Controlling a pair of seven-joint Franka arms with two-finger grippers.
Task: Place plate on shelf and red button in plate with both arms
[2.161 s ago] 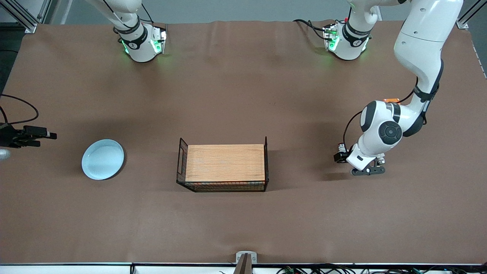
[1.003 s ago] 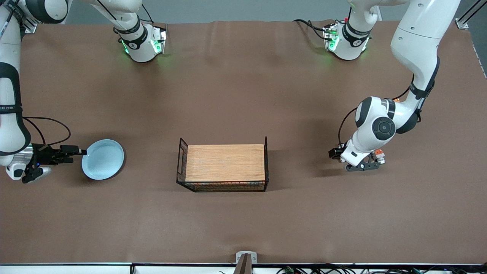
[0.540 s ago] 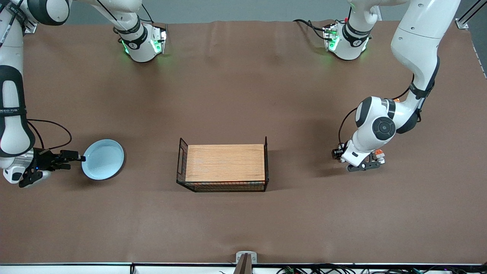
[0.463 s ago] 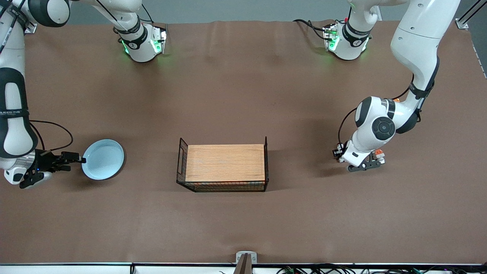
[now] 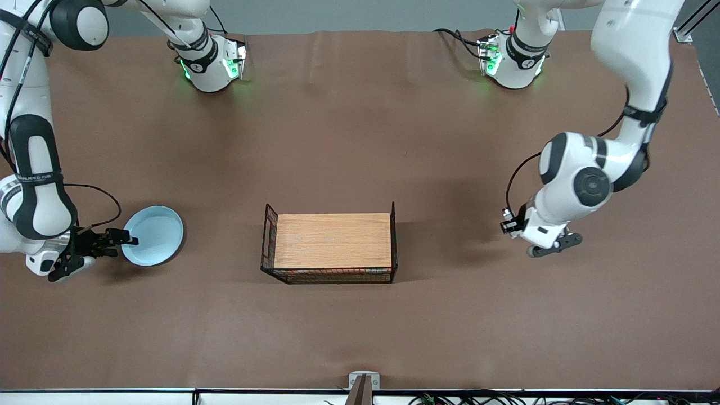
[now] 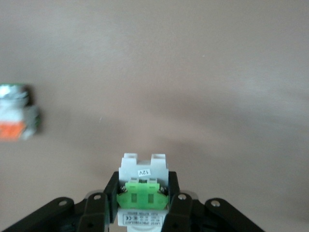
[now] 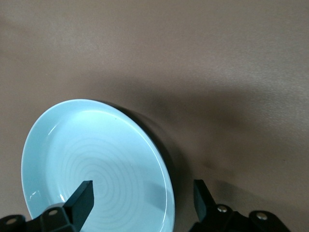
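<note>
The pale blue plate [image 5: 154, 235] lies on the table toward the right arm's end. My right gripper [image 5: 122, 238] is open and low at the plate's rim [image 7: 166, 183], with one finger [image 7: 82, 200] over the plate's inside and the other finger [image 7: 203, 198] outside it. My left gripper [image 6: 143, 186] is shut on the red button [image 6: 143, 170], a white block with a green patch; its red cap is hidden. In the front view the left gripper [image 5: 554, 246] hangs a little above the table toward the left arm's end, and the button's white body shows at its fingertips.
A black wire basket [image 5: 394, 236] holding a wooden board [image 5: 332, 239] stands mid-table between the two grippers. A similar white block with an orange patch [image 6: 17, 118] lies on the table near the left gripper.
The left gripper shut on the button and rose off the table with it. The right gripper slid in until its fingers straddle the plate's rim.
</note>
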